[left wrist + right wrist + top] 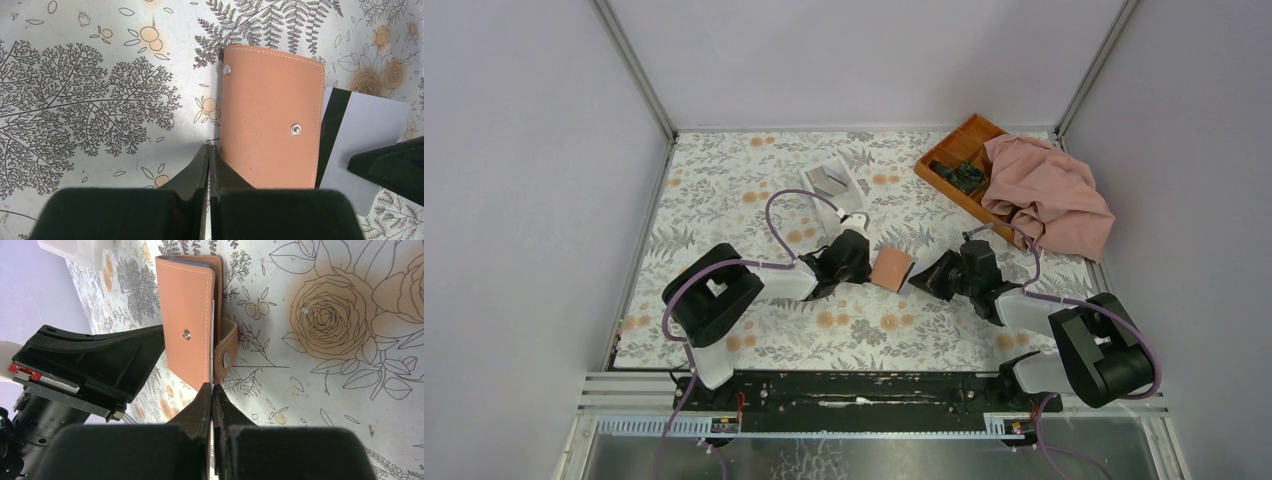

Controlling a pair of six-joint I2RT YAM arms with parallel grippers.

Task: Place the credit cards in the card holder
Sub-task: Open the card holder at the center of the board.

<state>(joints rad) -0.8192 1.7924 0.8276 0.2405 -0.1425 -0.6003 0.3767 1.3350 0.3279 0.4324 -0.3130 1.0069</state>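
Observation:
The tan card holder stands tilted mid-table between both grippers. In the left wrist view the card holder shows its snap button, and a light grey-blue credit card with a black stripe sticks out of its right side. My left gripper is shut, its tips against the holder's left edge. In the right wrist view my right gripper is shut on the thin card, seen edge-on, which runs into the card holder beside its strap. A blue card edge shows at the holder's top.
A white box lies behind the left gripper. An orange compartment tray stands at the back right, partly under a pink cloth. The left arm's black body sits close on the holder's left side.

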